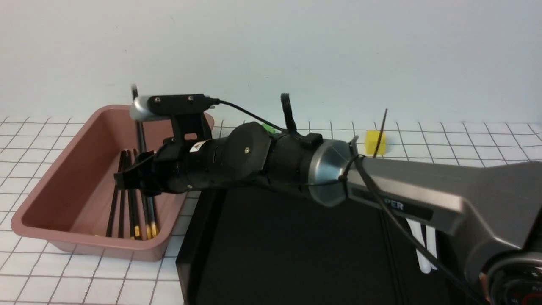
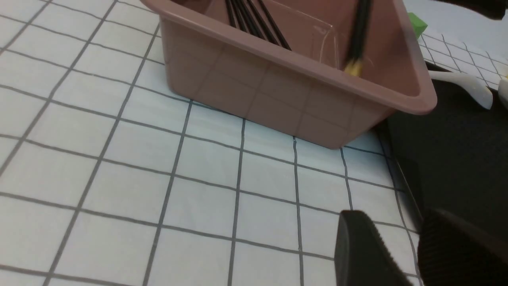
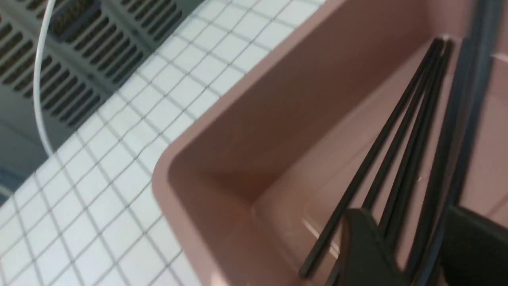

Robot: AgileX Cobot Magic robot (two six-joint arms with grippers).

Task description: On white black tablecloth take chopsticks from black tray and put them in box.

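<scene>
The pink box (image 1: pixel 63 178) stands on the checked tablecloth (image 1: pixel 42 275), left of the black tray (image 1: pixel 275 254). Several black chopsticks (image 1: pixel 127 212) with gold ends lie in the box. My right gripper (image 1: pixel 127 176) hangs over the box, open. Two blurred chopsticks stand steeply in the box between the spread fingers (image 3: pixel 365 246), and they also show in the right wrist view (image 3: pixel 456 139). My left gripper (image 2: pixel 401 254) is open and empty, low over the cloth by the tray's edge (image 2: pixel 456 159). It is out of the front view.
Two white spoons (image 1: pixel 423 250) lie on the tray's right part. A yellow cube (image 1: pixel 374 142) and a green cube (image 1: pixel 269 127) sit on the cloth behind the tray. My right arm hides much of the tray's far half.
</scene>
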